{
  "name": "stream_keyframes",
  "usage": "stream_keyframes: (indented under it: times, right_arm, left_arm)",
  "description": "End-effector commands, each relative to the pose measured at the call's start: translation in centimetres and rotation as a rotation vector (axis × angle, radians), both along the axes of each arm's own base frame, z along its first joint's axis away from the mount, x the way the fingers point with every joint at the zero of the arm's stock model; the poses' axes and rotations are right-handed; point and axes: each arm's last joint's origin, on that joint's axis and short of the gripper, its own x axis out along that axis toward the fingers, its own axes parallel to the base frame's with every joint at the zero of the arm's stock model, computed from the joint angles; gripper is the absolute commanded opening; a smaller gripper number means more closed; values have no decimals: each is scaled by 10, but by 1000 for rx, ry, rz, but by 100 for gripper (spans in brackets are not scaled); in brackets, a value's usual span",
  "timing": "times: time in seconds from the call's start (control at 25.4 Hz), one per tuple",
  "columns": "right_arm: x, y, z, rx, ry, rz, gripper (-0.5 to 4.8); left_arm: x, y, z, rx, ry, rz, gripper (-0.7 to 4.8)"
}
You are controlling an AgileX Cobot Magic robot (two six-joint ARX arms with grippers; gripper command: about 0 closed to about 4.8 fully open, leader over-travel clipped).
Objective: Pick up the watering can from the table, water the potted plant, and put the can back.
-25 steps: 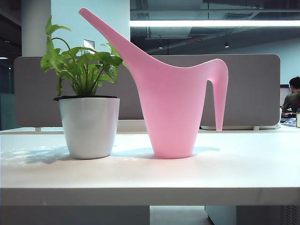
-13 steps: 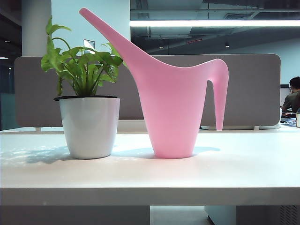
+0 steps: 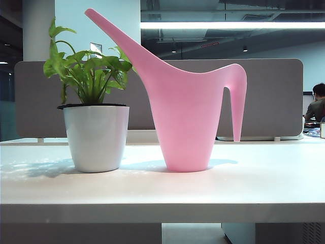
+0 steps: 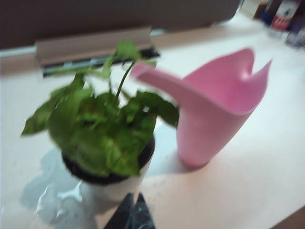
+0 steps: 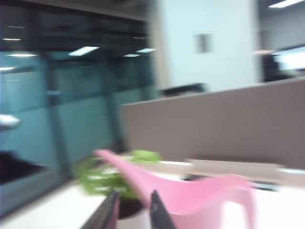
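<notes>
Nothing on the table (image 3: 254,188) has shifted since the earlier frames: watering can (image 3: 188,112) upright, just beside potted plant (image 3: 94,117), not touching. Neither arm shows in exterior view. Left gripper (image 4: 132,213) hovers above & near the plant, can beyond it; tips together, clenched, empty. Right gripper (image 5: 132,210) is apart from the can, fingers slightly parted, grasping nothing; can & plant lie ahead. Both wrist views blurred.
</notes>
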Motion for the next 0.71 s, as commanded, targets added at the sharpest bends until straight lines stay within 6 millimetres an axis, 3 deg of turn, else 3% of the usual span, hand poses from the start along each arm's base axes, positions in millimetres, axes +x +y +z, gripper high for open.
stream_keyframes:
  times: [0.04,0.16,0.31,0.43,0.71]
  right_arm:
    - [15,-2,-6,-193,54,-172,127]
    - [41,-1,-8,-306,109,-202,129]
    - [76,-3,-8,-337,178,-329,212]
    - [111,-1,-17,-332,212,-320,225]
    - [183,13,-68,-244,258,-222,281]
  left_arm:
    - [6,-3,5,-18,-57,-11,3]
    - [7,-4,4,-13,-42,-11,3]
    - [7,-4,3,-12,-41,-10,3]
    - [7,-4,3,-12,-41,-11,3]
    - [7,-4,3,-12,-41,-11,3]
